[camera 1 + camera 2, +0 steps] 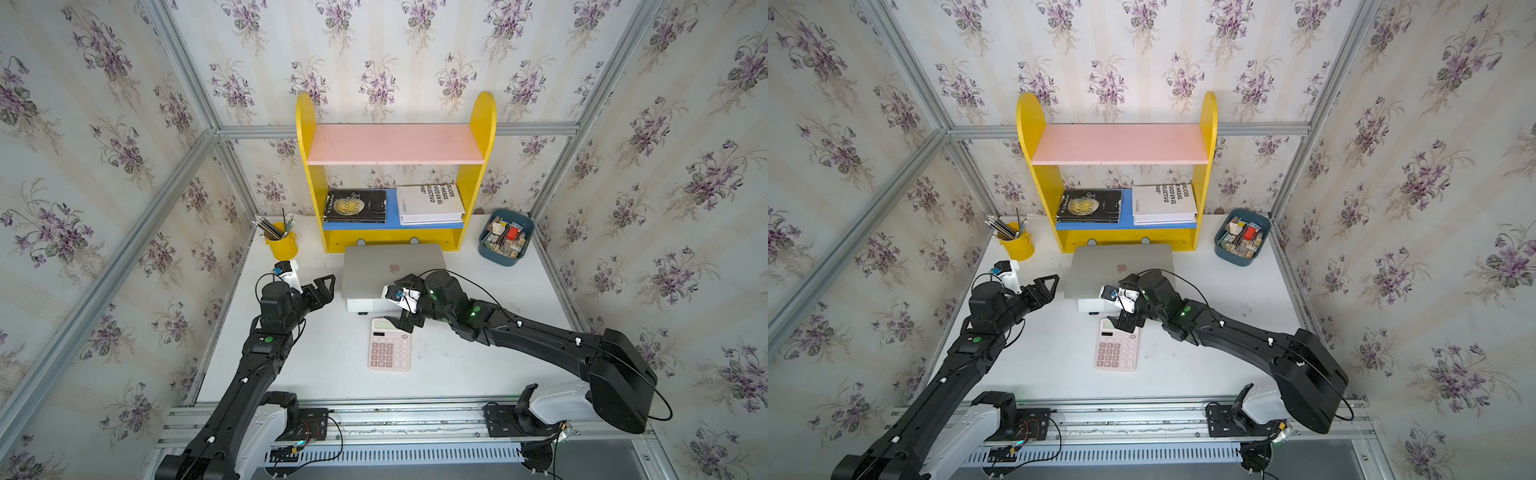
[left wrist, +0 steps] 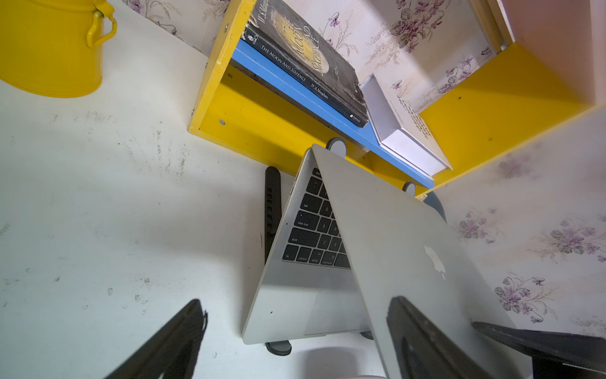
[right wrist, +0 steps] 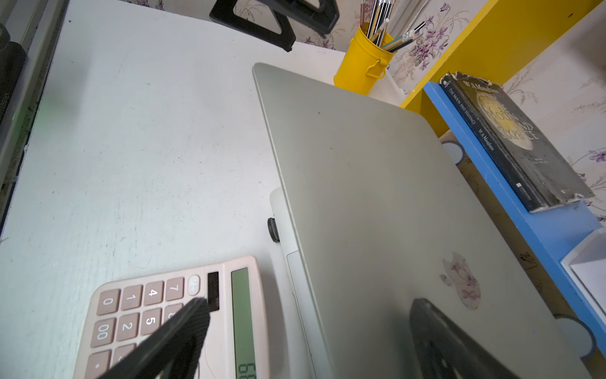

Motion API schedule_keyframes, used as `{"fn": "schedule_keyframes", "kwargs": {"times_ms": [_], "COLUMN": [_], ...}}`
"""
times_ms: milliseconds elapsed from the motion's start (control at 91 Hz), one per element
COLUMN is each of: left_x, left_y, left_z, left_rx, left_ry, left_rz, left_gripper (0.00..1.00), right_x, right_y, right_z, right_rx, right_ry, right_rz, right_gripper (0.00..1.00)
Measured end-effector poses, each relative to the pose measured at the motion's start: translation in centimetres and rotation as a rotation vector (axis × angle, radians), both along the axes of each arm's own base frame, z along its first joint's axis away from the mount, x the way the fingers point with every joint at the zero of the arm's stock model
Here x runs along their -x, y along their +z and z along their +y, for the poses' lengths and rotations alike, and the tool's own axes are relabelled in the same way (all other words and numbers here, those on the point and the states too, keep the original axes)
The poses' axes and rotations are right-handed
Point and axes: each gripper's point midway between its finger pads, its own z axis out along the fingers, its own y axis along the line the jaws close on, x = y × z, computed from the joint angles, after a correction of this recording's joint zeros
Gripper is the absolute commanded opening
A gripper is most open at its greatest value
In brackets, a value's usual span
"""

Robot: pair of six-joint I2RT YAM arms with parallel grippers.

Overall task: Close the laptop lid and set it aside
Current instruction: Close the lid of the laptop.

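The silver laptop point(image 1: 365, 305) sits on a stand in front of the shelf, seen in both top views. The laptop lid point(image 1: 390, 270) is partly lowered, logo side up, leaning over the black keyboard point(image 2: 314, 226). My left gripper point(image 1: 326, 291) is open at the laptop's left side; in the left wrist view point(image 2: 295, 341) one finger point(image 2: 419, 341) lies in front of the lid's outer face. My right gripper point(image 1: 402, 303) is open at the lid's front edge; in the right wrist view point(image 3: 308, 338) one finger point(image 3: 439, 338) is over the lid point(image 3: 377, 203) and the other point(image 3: 177, 338) over the calculator.
A pink calculator point(image 1: 390, 344) lies just in front of the laptop. A black folding stand point(image 2: 272, 210) is under the laptop. The yellow shelf point(image 1: 395, 245) with two books stands right behind it. A yellow pencil cup point(image 1: 281, 243) is back left, a blue bin point(image 1: 506, 237) back right.
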Motion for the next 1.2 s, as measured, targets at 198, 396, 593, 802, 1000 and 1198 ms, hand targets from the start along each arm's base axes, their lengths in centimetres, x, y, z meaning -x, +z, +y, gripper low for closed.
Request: {"fn": "schedule_keyframes", "kwargs": {"times_ms": [198,396,593,802,1000,1198], "left_x": [0.0,0.0,-0.1,-0.1,-0.1,-0.1], "left_y": [-0.1,-0.2,-0.5,-0.7,-0.8,-0.8], "left_z": [0.0,-0.1,-0.2,-0.3,-0.3,-0.3], "left_rx": [0.000,0.001,0.007,0.009,0.011,0.012], "left_ry": [-0.002,-0.003,-0.006,-0.011,-0.014,-0.015], "left_rz": [0.004,0.007,0.021,0.029,0.028,0.029], "left_gripper": [0.90,0.90,0.90,0.90,0.90,0.90], "right_x": [0.2,0.2,0.3,0.4,0.4,0.2], "right_y": [-0.8,-1.1,-1.6,-2.5,-3.2,-3.8], "right_z": [0.2,0.4,0.6,0.8,0.9,0.9], "right_rx": [-0.003,-0.010,-0.016,-0.022,-0.030,-0.041], "right_ry": [0.001,0.003,0.004,0.005,0.003,-0.004], "right_rz": [0.032,0.048,0.072,0.090,0.107,0.130], "right_gripper": [1.00,1.00,1.00,1.00,1.00,1.00]}}
